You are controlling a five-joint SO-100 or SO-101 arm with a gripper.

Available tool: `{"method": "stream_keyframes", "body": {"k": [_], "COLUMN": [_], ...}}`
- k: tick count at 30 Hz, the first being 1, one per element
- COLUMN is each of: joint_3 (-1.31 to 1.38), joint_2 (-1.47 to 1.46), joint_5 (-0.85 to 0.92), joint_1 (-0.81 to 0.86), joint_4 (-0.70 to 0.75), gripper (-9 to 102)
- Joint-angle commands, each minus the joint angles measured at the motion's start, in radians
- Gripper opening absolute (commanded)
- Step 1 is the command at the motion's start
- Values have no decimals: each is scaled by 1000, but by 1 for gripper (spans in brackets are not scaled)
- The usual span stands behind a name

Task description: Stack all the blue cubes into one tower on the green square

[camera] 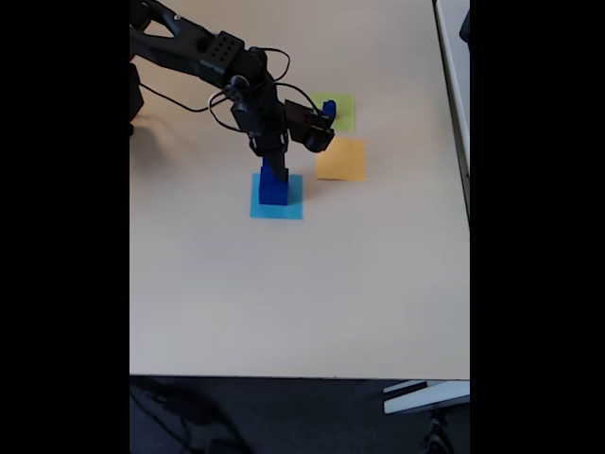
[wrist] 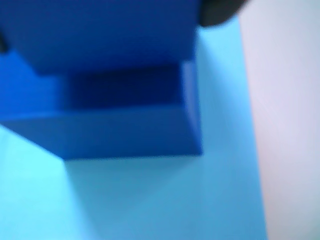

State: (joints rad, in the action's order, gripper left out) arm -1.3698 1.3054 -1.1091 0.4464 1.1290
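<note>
Fixed view: black arm (camera: 203,52) reaches in from upper left across a beige table (camera: 302,293). Three flat paper squares lie on the table: light blue square (camera: 291,206) nearest the camera, orange square (camera: 341,160) up and right of it, green square (camera: 342,109) beyond the orange one. A dark blue stack of cubes (camera: 274,187) stands on the light blue square, toward its upper left part. The gripper (camera: 272,163) comes down directly onto the top of the stack; its lower end merges with the upper cubes, so I cannot tell whether the jaws are spread or closed, nor how many cubes make up the stack. One small blue cube (camera: 328,107) sits at the left part of the green square, partly covered by the black wrist housing.

Wrist view: blurred and very close. Two stepped blue cubes show: a lower, wider cube (wrist: 125,135) resting on the light blue square (wrist: 165,200), and an upper cube (wrist: 100,35) above it, cut off by the top edge. The upper one casts a dark shadow on the step below. A strip of pale table (wrist: 285,125) runs down the right side. A dark blob at the top right edge is probably part of the gripper, too blurred to make out.
</note>
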Motion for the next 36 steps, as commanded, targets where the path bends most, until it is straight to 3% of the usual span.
{"method": "stream_keyframes", "body": {"k": [1, 9, 16, 36], "joint_3": [18, 238, 364, 534], "joint_2": [100, 44, -6, -295], "joint_5": [8, -28, -97, -227], "joint_1": [3, -21, -66, -222], "joint_4": [11, 117, 117, -161], "gripper": [7, 6, 6, 6]}}
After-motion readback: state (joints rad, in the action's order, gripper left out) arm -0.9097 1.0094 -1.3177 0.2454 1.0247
